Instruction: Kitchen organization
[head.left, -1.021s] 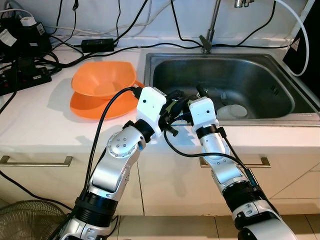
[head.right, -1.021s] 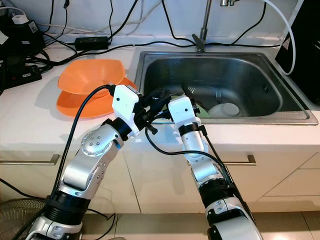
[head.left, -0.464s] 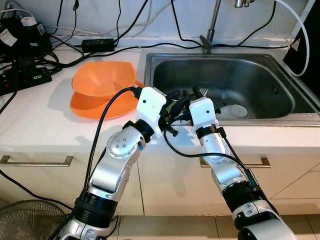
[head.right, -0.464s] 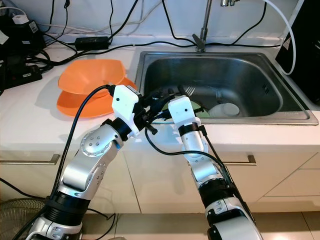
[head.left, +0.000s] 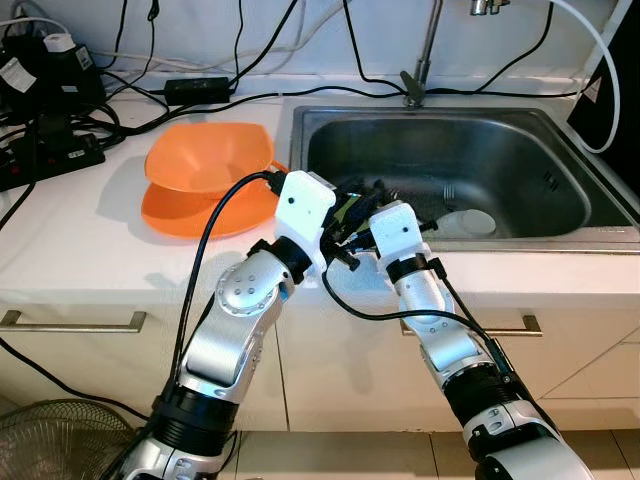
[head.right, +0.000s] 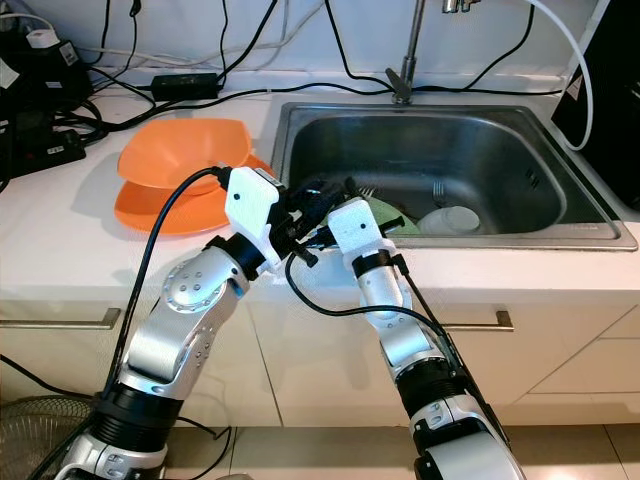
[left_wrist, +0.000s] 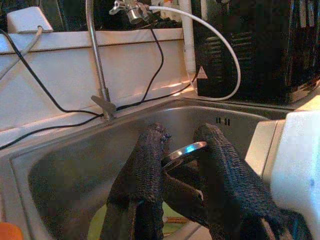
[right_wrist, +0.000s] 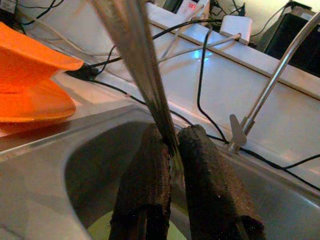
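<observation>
A metal fork (right_wrist: 135, 45) is held over the front-left corner of the steel sink (head.left: 450, 140). My right gripper (right_wrist: 172, 132) is shut on its handle, and its tines (head.right: 365, 190) point up toward the basin. My left gripper (left_wrist: 182, 137) meets it from the counter side. The handle's end (left_wrist: 185, 151) spans between the left fingers (left_wrist: 150, 165) and touches both. In the eye views the two grippers (head.left: 358, 205) overlap above the sink's front rim.
An orange bowl (head.left: 210, 160) sits on an orange plate (head.left: 180, 215) left of the sink. In the basin lie a green plate (head.right: 388, 215) and a white cup (head.left: 465, 222). The faucet (head.left: 425, 50) stands behind. Cables and power strips (head.left: 50, 140) crowd the back left.
My right gripper has shifted left with the fork, closer against the left gripper. The left arm has barely moved.
</observation>
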